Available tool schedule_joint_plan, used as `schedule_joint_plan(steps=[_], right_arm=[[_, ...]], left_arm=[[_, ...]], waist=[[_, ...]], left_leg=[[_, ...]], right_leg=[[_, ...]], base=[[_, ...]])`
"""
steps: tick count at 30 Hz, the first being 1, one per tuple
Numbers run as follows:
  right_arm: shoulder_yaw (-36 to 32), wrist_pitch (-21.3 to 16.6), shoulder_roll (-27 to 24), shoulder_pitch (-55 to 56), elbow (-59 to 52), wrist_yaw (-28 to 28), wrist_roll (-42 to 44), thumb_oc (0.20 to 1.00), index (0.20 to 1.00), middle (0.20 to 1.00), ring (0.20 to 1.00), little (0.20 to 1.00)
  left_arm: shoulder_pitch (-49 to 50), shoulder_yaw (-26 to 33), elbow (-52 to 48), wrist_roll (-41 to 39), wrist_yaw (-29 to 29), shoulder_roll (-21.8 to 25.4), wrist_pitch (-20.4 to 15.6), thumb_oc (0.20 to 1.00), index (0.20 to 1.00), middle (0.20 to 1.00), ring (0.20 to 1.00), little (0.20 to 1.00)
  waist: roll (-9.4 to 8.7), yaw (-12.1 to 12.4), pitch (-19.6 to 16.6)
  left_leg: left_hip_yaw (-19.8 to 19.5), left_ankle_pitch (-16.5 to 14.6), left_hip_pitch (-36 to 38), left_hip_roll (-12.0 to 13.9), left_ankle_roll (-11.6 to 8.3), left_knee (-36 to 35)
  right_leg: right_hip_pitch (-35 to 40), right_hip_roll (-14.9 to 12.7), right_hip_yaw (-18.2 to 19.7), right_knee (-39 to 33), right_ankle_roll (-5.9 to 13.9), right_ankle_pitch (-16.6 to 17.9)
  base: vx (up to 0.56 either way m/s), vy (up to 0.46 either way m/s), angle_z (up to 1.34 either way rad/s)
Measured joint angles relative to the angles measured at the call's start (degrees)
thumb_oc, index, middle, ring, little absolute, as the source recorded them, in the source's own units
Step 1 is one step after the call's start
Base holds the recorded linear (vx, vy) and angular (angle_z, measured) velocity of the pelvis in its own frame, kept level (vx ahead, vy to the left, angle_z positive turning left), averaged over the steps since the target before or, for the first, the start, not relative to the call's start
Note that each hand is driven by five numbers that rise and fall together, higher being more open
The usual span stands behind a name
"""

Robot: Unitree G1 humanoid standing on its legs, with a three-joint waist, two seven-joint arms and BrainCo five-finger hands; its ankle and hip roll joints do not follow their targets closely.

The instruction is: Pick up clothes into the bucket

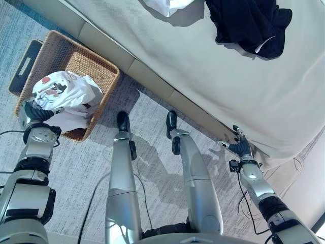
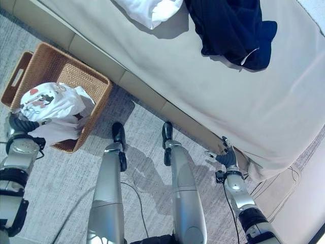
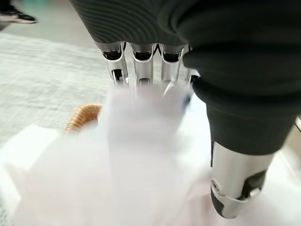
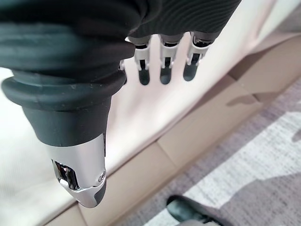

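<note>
Left eye view: left hand (image 1: 36, 113) at 9 o'clock, over near rim of wicker basket (image 1: 96, 61); fingers (image 3: 140, 66) buried in white printed garment (image 1: 66, 91), grip impossible to tell. Garment bunched, soft, white with red and dark print, lying mostly inside basket, one fold draped over near rim. Step judged: depositing. Next move: let go, draw clear without dragging cloth out. Right hand (image 1: 239, 146) at 4 o'clock beside bed (image 1: 203, 61), fingers (image 4: 163, 70) straight, empty. Dark garment (image 1: 249, 25) and white garment (image 1: 167, 6) at 12 o'clock on bed, not yet collected
</note>
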Motion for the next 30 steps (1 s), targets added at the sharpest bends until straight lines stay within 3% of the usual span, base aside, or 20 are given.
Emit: schedule_joint_plan(steps=[8, 12, 14, 17, 19, 21, 23, 25, 30], right_arm=[[-0.04, 0.0, 0.01, 0.0, -0.08, -0.97, -0.33, 1.0, 1.0, 1.0, 1.0, 1.0], [-0.36, 0.43, -0.05, 0.43, -4.73, -2.67, -2.06, 1.0, 1.0, 1.0, 1.0, 1.0], [-0.78, 0.77, -1.41, 0.93, -11.79, -4.57, -6.06, 1.0, 1.0, 1.0, 1.0, 1.0], [-2.33, 0.63, -3.03, 0.21, -16.69, -6.2, -11.99, 1.0, 1.0, 1.0, 1.0, 1.0], [-2.14, 1.77, -6.72, -1.17, -18.65, -7.2, -17.49, 1.0, 1.0, 1.0, 1.0, 1.0], [-1.23, 3.19, -14.07, -5.13, -22.85, -7.98, -27.35, 1.0, 1.0, 1.0, 1.0, 1.0], [0.1, 3.37, -20.08, -9.16, -26.68, -8.31, -35.09, 1.0, 1.0, 1.0, 1.0, 1.0], [-0.62, 3.23, -22.2, -12.92, -29.05, -9.2, -38.41, 1.0, 1.0, 1.0, 1.0, 1.0], [0.86, 3.51, -20.81, -22.1, -23.2, -9.53, -40.3, 1.0, 1.0, 1.0, 1.0, 1.0]], left_arm=[[0.53, 1.64, -1.48, -1.25, 3.45, 0.15, -0.67, 1.0, 1.0, 1.0, 1.0, 1.0], [5.13, 5.01, -8.19, -1.29, 5.76, -1.8, -1.36, 1.0, 1.0, 1.0, 1.0, 1.0], [9.15, 6.62, -15.53, -1.41, 6.99, -3.23, -2.42, 1.0, 1.0, 1.0, 1.0, 1.0], [12.11, 6.97, -18.96, -0.68, 7.98, -5.65, -3.46, 1.0, 1.0, 1.0, 1.0, 1.0], [15.59, 6.81, -24.18, -0.67, 7.84, -8.07, -4.4, 1.0, 1.0, 1.0, 1.0, 1.0], [17.77, 6.63, -23.38, -5.28, 3.34, -14.92, -10.04, 1.0, 1.0, 1.0, 1.0, 1.0], [18.99, 5.33, -21.32, -9.72, -0.56, -19.3, -11.1, 1.0, 1.0, 1.0, 1.0, 1.0], [22.02, 1.87, -23.57, -10.46, -3.36, -21.96, -12.54, 1.0, 1.0, 1.0, 1.0, 1.0], [24.51, -7.71, -21.74, -9.9, -11.15, -26.59, -13.86, 1.0, 1.0, 1.0, 1.0, 1.0]], waist=[[0.01, 0.12, 0.0], [0.18, 0.56, 0.09], [0.54, 1.61, 0.08], [1.5, 3.18, 0.15], [2.25, 3.95, 0.27], [4.57, 5.15, 0.25], [6.53, 5.26, -0.14], [8.16, 5.59, -0.34], [11.95, 6.73, -0.49]], left_leg=[[0.02, 0.12, 2.05, -0.11, 0.08, -1.52], [0.48, 0.75, 5.67, -0.51, 0.3, -4.18], [0.83, 1.34, 8.15, -0.89, -0.07, -6.9], [1.5, 3.42, 11.14, -1.48, 0.16, -10.05], [1.47, 4.2, 14.09, -1.92, 0.02, -12.33], [1.34, 4.84, 20.94, -3.05, 0.6, -16.1], [1.31, 5.31, 25.61, -3.38, 1.16, -18.75], [1.14, 5.91, 28.79, -3.81, 1.24, -20.75], [-0.47, 9.22, 35.09, -4.33, 0.68, -27.17]], right_leg=[[1.42, -0.24, -0.09, -0.13, -0.05, -0.13], [4.07, -0.77, 0.02, -1.24, -0.09, -0.2], [5.6, -1.32, 0.22, -2.15, -0.18, -0.68], [7.52, -2.09, 0.06, -2.97, 0.1, -0.28], [9.5, -2.65, 0.17, -3.1, 0.0, -0.5], [15.54, -3.69, -0.1, -4.45, 0.33, -1.24], [19.63, -4.33, -0.21, -5.57, 0.72, -1.59], [22.25, -4.8, -0.5, -6.0, 0.83, -2.09], [26.9, -5.46, -2.12, -7.3, 0.84, -2.65]], base=[[0.0, -0.004, 0.01], [0.01, -0.003, 0.03], [-0.03, 0.004, 0.09], [-0.04, -0.01, 0.14], [0.03, -0.036, 0.13], [0.05, -0.037, 0.2], [0.06, -0.062, 0.12], [0.04, -0.072, 0.11], [0.02, -0.065, 0.19]])
